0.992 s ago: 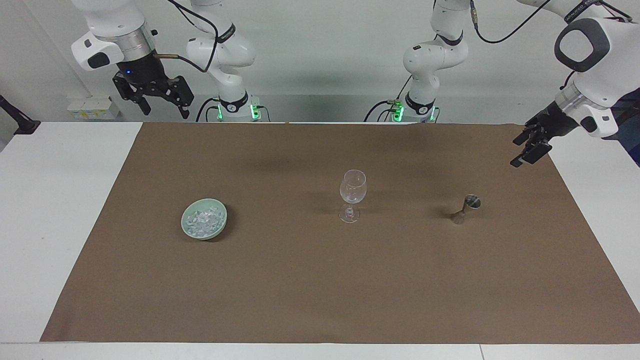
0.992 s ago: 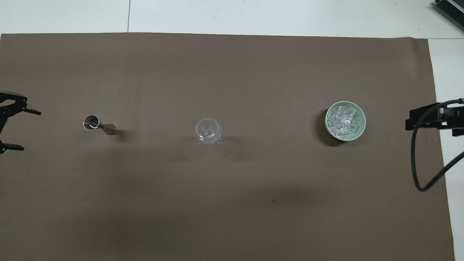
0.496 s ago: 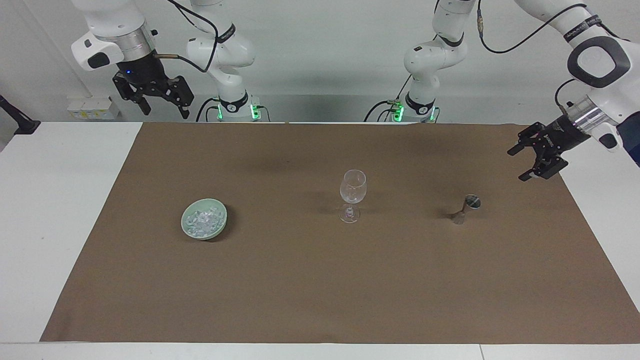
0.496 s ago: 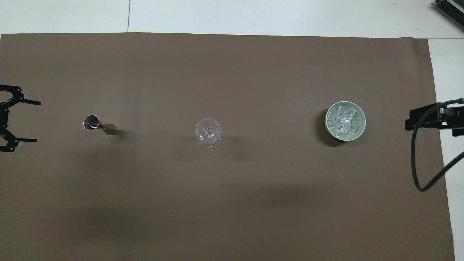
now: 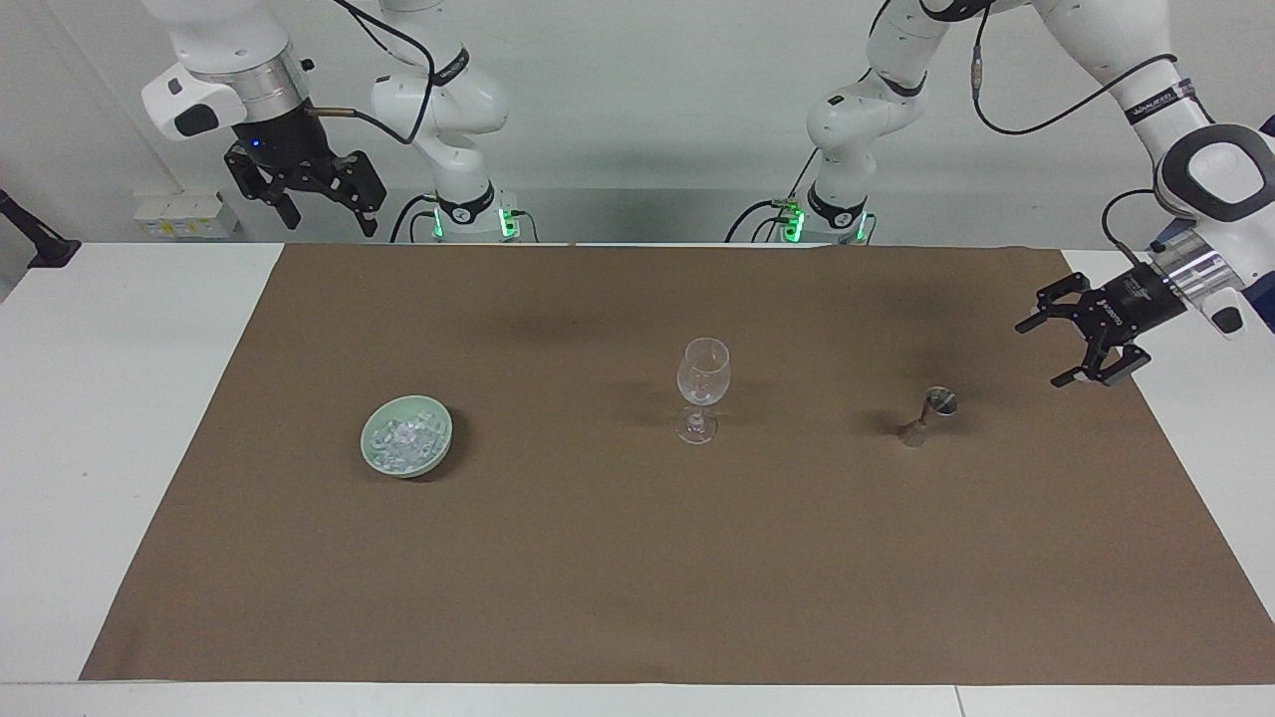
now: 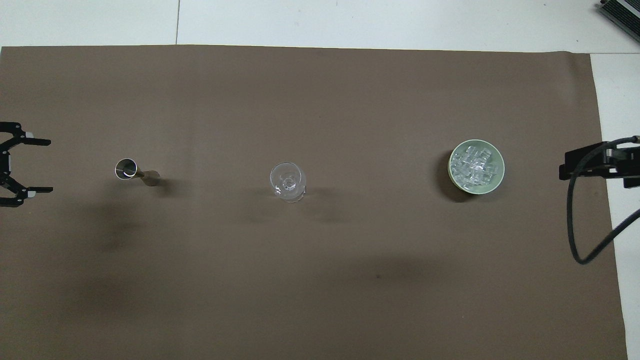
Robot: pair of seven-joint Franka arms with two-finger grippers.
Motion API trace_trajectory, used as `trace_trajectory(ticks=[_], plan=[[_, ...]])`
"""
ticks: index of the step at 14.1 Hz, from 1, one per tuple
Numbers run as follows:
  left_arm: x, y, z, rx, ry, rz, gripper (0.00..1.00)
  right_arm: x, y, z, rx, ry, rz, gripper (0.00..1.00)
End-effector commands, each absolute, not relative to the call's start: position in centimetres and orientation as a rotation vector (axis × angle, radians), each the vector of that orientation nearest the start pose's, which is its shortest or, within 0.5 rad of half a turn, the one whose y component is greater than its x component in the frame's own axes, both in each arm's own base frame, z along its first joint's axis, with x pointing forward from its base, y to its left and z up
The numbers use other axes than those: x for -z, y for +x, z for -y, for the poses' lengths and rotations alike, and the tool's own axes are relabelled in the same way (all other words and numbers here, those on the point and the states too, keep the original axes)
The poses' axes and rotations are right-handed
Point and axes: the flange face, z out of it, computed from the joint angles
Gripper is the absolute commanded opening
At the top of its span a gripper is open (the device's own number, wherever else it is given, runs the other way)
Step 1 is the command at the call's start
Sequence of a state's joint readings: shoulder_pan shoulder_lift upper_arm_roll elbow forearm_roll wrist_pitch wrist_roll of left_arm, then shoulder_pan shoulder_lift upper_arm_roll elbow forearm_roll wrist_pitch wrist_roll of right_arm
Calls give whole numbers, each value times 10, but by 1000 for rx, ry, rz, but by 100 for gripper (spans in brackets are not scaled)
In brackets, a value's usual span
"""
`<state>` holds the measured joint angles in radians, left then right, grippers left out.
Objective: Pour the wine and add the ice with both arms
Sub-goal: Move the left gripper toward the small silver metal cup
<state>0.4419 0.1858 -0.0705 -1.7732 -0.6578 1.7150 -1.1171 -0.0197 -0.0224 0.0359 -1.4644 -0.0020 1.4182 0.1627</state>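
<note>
Covering the white table (image 5: 120, 398), brown paper (image 5: 637, 558) meets a pale wall (image 5: 647, 90).

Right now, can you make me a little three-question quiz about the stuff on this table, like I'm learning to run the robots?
1. True or false: the ice is already in the wine glass.
2. Which thing stands toward the left arm's end of the table? A) green bowl B) metal measuring cup C) wine glass
3. Fill in: the left gripper, over the brown mat beside the measuring cup, has its jaws ____.

Key:
1. False. The ice lies heaped in the green bowl and the glass looks empty.
2. B.
3. Open. The right gripper waits, also open, above the mat's edge at the right arm's end.
</note>
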Motion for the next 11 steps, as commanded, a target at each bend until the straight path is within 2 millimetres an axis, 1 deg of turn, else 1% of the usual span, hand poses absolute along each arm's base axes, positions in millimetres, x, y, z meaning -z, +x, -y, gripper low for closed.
trace_trajectory(ticks=[1,4,6,8,9,10,11], plan=[[-431,577,-174,658,1590,-1915,100,-674,526,-8,-22,-3113,-247,100],[-405,586,-178,704,1499,-1914,100,-674,526,-8,-22,-3113,-247,100],[-388,586,-177,741,1459,-1912,100,-674,526,-8,-22,-3113,-247,100],[-358,586,-190,793,1383,-1882,100,-674,526,-8,-22,-3113,-247,100],[-344,583,-195,794,1415,-1819,100,-674,526,-8,-22,-3113,-247,100],[-333,580,-193,806,1440,-1770,100,-674,526,-8,-22,-3113,-247,100],[-325,578,-192,814,1429,-1746,100,-674,526,-8,-22,-3113,-247,100]])
